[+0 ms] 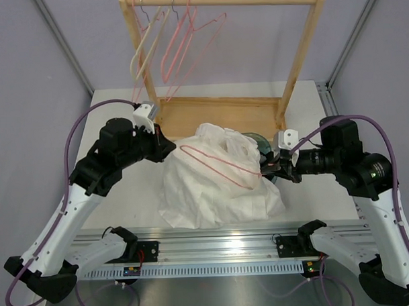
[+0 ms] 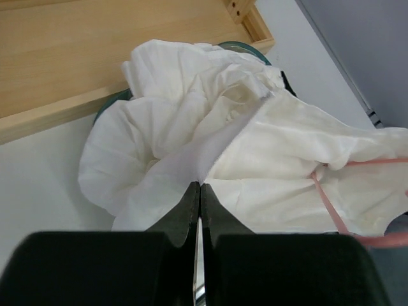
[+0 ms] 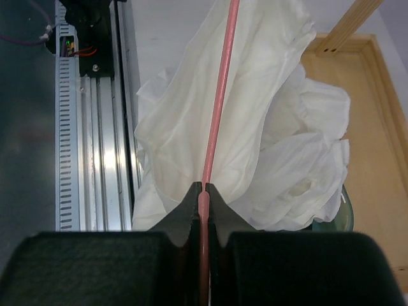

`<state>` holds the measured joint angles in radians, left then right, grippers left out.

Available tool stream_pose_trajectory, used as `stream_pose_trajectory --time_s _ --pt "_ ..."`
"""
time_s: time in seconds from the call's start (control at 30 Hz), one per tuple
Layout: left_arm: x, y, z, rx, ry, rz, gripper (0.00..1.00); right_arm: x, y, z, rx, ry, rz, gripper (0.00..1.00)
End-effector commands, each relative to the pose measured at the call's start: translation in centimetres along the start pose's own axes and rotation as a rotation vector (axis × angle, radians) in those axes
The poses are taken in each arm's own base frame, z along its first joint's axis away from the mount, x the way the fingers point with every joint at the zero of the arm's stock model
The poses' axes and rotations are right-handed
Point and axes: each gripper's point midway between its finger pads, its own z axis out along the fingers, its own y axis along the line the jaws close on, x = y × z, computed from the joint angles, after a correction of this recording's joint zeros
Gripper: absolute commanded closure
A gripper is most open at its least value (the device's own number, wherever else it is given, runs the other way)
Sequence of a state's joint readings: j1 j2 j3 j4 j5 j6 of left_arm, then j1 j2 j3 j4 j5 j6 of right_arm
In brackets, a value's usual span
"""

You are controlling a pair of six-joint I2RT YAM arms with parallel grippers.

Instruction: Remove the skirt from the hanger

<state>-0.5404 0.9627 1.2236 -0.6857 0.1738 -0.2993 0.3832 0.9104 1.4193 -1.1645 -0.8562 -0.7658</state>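
White cloth, not grey: the skirt [image 1: 212,186] lies heaped on the table [image 1: 300,198], partly over a teal tub [image 2: 239,44], w/ the pink hanger [image 3: 220,95] across its top.

R gripper [image 3: 203,188] is clamped on the hanger's thin rod. The rod runs straight out ahead of the fingertips, w/ cloth on both sides of it. L gripper [image 2: 199,191] is pinched tight on what looks like a fold at the skirt's edge. The heap spreads out just beyond its tips, and the hanger sits off to the right of the fingers. Can't tell whether the hanger is threaded through the cloth or only lying on it.

Step in hand, as I read it: part cloth from hanger. To do it well:
- Move the two apart along the rod's line, R drawing the hanger back toward itself & up, L anchoring the cloth. A sideways tug would prob. snag the wire in the folds.
- Go slow at first. L's bite looks thin, so a jerk could slip the fold out.
- Rod is narrow & round, so it may twist betw. R's fingers. Lift w/o levering.
- Watch the tub under the heap, as dragged cloth could tip or shift it.
- If the cloth rises w/ the hanger, stop & regrip nearer the snag.
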Motion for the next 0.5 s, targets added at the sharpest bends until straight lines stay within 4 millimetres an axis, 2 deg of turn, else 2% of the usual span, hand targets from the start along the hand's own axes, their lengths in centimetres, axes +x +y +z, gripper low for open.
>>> stream_pose_trajectory --time_s 0.0,0.03,0.07,0.1,0.13,0.17,0.23,0.27,0.37,0.43,0.47 --pt "-1.4 -4.0 -0.2 0.214 -0.035 -0.017 1.0 -6.0 -2.3 -1.2 0.121 -0.192 -0.051 1.0" --pt "-0.2 -4.1 0.0 0.24 -0.005 -0.027 1.0 -7.0 -3.2 -1.0 0.13 -0.211 -0.032 1.0" --pt "-0.1 -4.2 -0.4 0.244 -0.016 -0.025 1.0 -9.6 -3.9 -1.9 0.159 -0.269 -0.034 1.0" --pt "0.1 -3.8 -0.5 0.226 -0.02 -0.022 1.0 -10.6 -4.6 -2.0 0.174 -0.288 -0.023 1.0" --pt "0.1 -3.7 -0.7 0.217 -0.027 -0.012 1.0 -11.3 -5.7 -1.6 0.171 -0.299 0.023 1.0" --pt "-0.2 -3.5 -1.4 0.202 -0.049 0.005 1.0 -13.7 -6.0 -2.5 0.188 -0.342 -0.014 1.0" --pt "-0.8 -2.5 -2.2 0.134 -0.071 0.016 1.0 -14.9 -7.6 -2.2 0.195 -0.352 0.015 1.0" --pt "-0.6 -1.9 -2.7 0.093 -0.064 0.022 1.0 -16.4 -7.7 -3.1 0.21 -0.377 -0.016 1.0" --pt "-1.1 0.3 -3.2 -0.033 -0.087 0.057 1.0 -17.3 -8.5 -3.7 0.247 -0.396 -0.03 1.0" --pt "-0.7 0.9 -2.6 -0.051 -0.077 0.075 1.0 -17.3 -8.7 -4.3 0.275 -0.404 -0.03 1.0" --pt "0.0 1.1 -1.7 -0.041 -0.062 0.077 1.0 -17.0 -8.6 -4.4 0.277 -0.398 -0.025 1.0"
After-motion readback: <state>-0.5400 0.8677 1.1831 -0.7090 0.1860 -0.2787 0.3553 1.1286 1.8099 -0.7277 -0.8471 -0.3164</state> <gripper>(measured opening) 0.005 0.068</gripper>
